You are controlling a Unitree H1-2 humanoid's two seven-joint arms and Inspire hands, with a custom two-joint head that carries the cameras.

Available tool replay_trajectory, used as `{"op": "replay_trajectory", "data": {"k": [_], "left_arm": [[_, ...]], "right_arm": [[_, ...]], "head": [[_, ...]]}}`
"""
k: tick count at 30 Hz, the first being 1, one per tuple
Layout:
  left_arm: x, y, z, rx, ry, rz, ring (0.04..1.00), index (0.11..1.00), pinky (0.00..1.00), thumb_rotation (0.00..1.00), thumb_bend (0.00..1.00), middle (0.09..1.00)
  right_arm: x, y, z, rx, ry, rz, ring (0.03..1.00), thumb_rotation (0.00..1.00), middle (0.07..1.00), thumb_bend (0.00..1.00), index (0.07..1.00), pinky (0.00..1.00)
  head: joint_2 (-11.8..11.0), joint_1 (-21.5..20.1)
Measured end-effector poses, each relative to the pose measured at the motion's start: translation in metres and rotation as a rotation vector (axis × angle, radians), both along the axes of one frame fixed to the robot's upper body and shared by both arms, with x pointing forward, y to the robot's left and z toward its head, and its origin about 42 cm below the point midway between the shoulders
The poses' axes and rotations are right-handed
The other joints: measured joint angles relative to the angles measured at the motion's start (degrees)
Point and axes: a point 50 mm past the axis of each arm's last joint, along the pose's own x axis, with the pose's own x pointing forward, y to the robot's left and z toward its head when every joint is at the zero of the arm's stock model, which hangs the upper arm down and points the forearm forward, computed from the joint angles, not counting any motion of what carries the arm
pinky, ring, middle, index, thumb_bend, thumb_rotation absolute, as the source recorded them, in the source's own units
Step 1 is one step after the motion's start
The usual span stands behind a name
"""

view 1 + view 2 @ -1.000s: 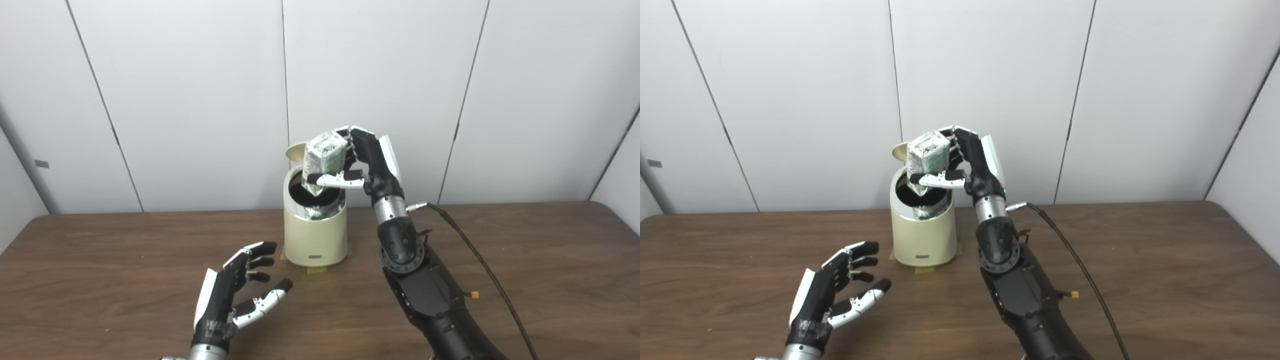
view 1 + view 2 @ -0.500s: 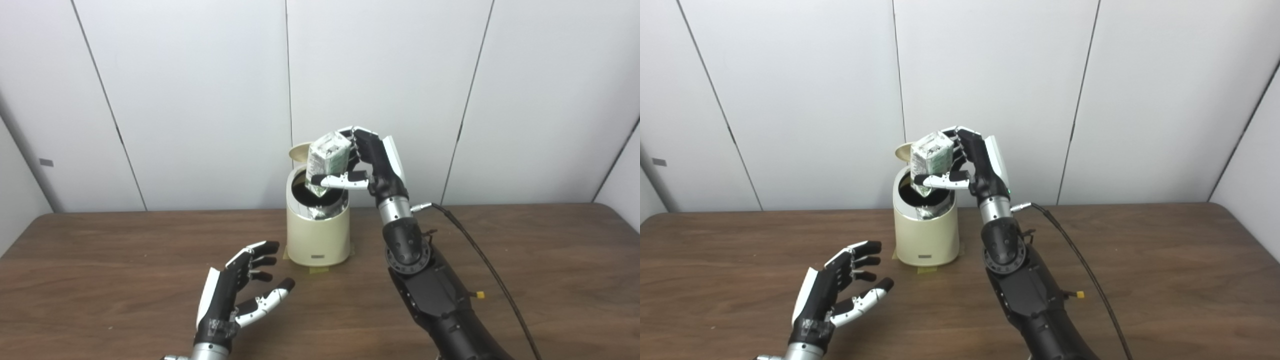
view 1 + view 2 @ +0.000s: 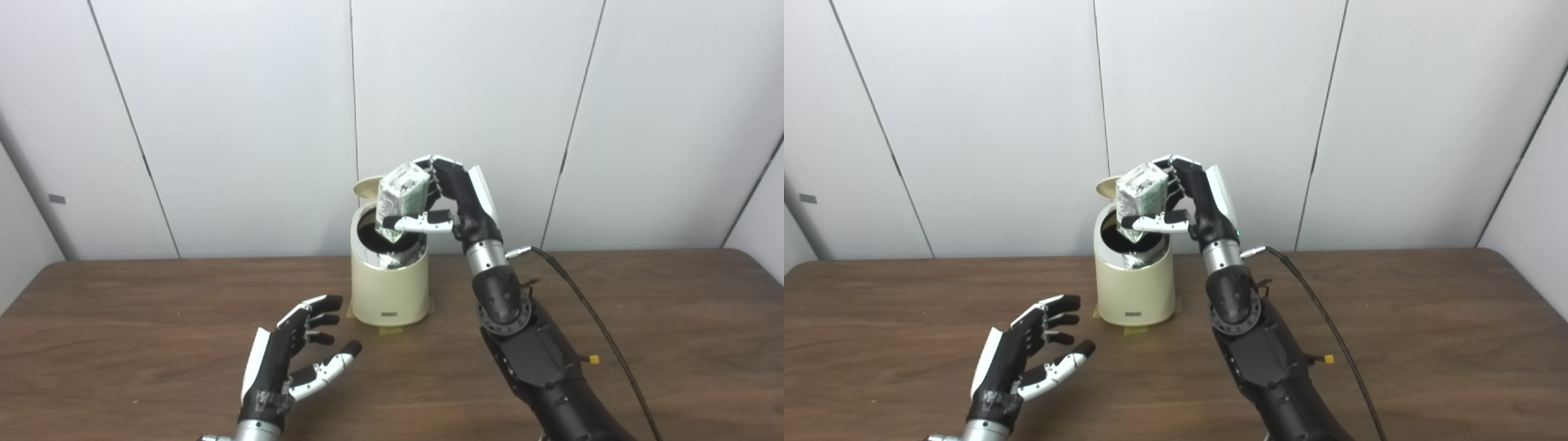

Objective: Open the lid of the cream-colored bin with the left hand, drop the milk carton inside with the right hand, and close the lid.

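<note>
Here the right hand (image 3: 456, 199) grips the milk carton (image 3: 401, 196), print unreadable; left hand (image 3: 288, 361) open, empty.

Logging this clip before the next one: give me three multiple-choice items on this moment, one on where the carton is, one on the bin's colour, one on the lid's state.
1. Where is the milk carton?
A. Lying on the table
B. Held over the bin's mouth
C. In the left hand

2. What colour is the bin?
A. Cream
B. Blue
C. Black

3. What state is the lid in?
A. Shut flat
B. Lying on the table
C. Tipped up behind the opening

Answers:
1. B, the right hand grips the carton tilted above the dark opening.
2. A, its wall is pale cream against the brown table.
3. C, the lid stands raised at the back rim while the left hand waits open, apart from the bin.
</note>
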Motion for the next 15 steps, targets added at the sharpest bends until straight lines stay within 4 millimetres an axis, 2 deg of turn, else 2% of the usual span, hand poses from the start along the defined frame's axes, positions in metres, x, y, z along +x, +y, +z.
{"op": "replay_trajectory", "data": {"k": [15], "left_arm": [[0.0001, -0.0007, 0.0001, 0.001, 0.0, -0.002, 0.739, 0.747, 0.64, 0.15, 0.62, 0.775]], "right_arm": [[0.0007, 0.0, -0.003, -0.029, 0.033, 0.018, 0.365, 0.0, 0.464, 0.53, 0.529, 0.3]], "head": [[0.09, 0.18]]}}
